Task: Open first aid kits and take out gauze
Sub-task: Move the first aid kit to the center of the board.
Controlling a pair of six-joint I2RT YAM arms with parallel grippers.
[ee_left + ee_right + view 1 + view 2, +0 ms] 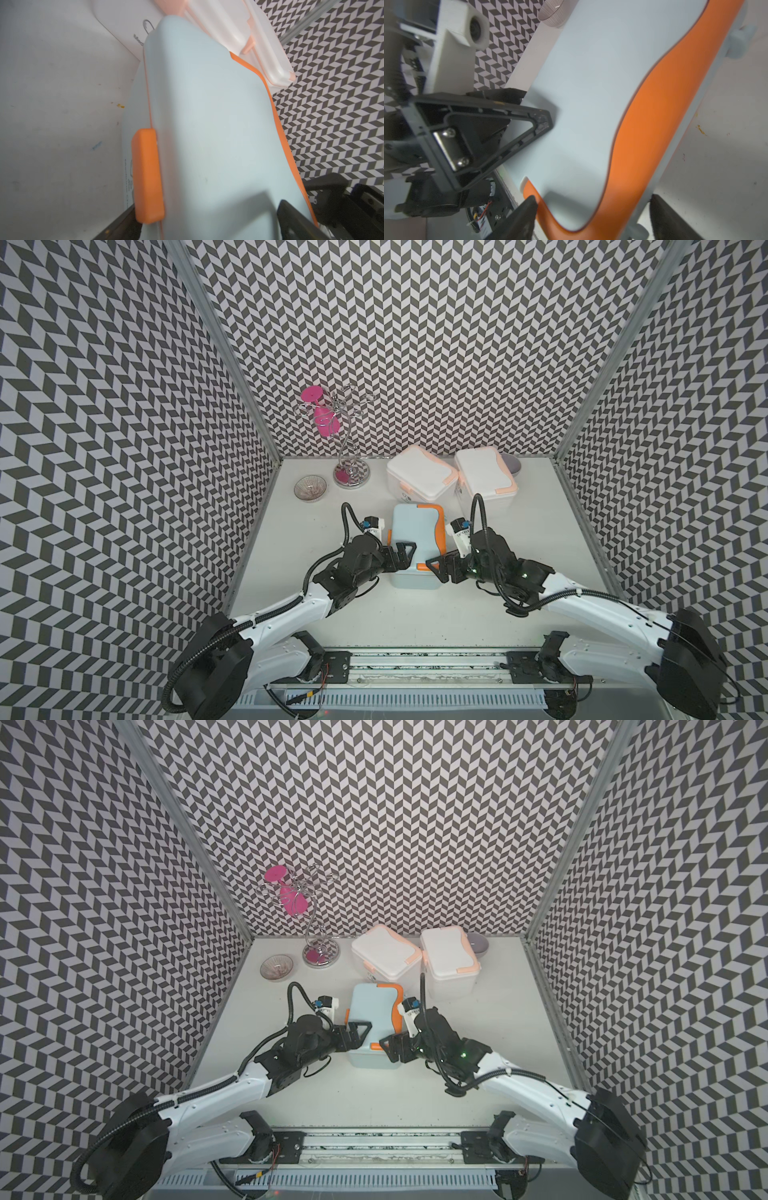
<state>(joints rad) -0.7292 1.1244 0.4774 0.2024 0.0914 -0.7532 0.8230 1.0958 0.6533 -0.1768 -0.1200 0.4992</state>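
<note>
First aid kits: all three are shut, so you are at step one, judged as unlatching the first kit.

- Pale blue kit (415,539) sits mid-bench (332,614), lid down, with orange trim (654,124) along its right edge.
- Left white kit (417,475) and right white kit (484,475) stand side by side behind it, near the back wall, lids down.
- Your left tool (405,560) is at the blue kit's left side. Its jaws are wide apart: one finger lies over the lid edge, the other sits lower by the wall. It clamps nothing that shows.
- Your right tool (436,572) is at the near right corner, jaws apart and straddling the trimmed edge. One fingertip (527,207) sits at the orange tab (529,191); whether they touch cannot be told.
- Side latch (147,176) lies flush against the wall and looks fastened.

Next move, as a judgement: free the tab and the side latch, then lift the lid while your other tool pins the body. The case looks light and may slide.

Contents:
- Gauze is not in view, presumably under the lids.
- Glass bowl (309,488) shows nothing inside.
- Grey bowl (513,464) is mostly hidden behind the right white kit.
- Wire stand (349,456) holds a pink glass (326,423).
</note>
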